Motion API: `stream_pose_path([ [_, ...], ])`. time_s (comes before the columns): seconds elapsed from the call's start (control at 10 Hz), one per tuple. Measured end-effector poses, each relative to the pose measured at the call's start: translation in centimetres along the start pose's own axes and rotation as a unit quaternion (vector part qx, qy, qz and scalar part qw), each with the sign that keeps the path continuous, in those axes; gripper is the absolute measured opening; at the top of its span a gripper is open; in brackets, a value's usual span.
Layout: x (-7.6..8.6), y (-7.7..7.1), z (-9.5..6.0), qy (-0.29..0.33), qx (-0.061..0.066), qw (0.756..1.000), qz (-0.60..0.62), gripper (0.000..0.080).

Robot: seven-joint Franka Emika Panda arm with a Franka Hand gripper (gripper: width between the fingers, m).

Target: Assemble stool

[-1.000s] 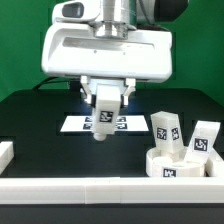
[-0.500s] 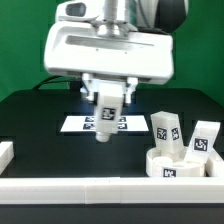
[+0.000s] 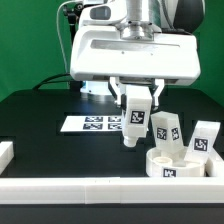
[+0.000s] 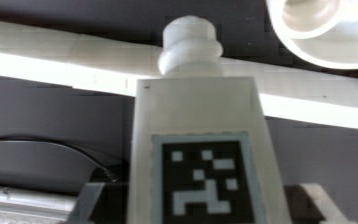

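Gripper [image 3: 137, 98] fingers are clamping narrowly on one white leg [image 3: 135, 122], and we are holding it upright, clear of the table, with its tagged face outward. The leg is hanging just beside the seat [image 3: 178, 166], on the exterior view's left of it and slightly above. Two other legs [image 3: 165, 128] are standing at the seat.
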State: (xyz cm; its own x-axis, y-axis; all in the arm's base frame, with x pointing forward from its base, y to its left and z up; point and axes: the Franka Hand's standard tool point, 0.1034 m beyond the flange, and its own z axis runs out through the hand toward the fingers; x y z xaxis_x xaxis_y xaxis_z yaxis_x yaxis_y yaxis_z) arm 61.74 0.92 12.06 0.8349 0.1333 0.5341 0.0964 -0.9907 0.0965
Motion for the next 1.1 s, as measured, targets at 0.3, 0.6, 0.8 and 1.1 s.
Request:
stream_pose_path([
  [0.3, -0.9, -1.9, 0.4, 0.003, 0.011, 1.000, 0.004, 0.0337],
  [0.6, -0.1, -5.9, 0.8, 0.012, 0.037, 0.999, 0.003, 0.0337],
  [0.8, -0.1, -5.5, 0.9, 0.011, 0.034, 0.999, 0.003, 0.0337],
  [1.1, -0.3, -4.9, 1.1, 0.010, 0.031, 0.999, 0.003, 0.0337],
])
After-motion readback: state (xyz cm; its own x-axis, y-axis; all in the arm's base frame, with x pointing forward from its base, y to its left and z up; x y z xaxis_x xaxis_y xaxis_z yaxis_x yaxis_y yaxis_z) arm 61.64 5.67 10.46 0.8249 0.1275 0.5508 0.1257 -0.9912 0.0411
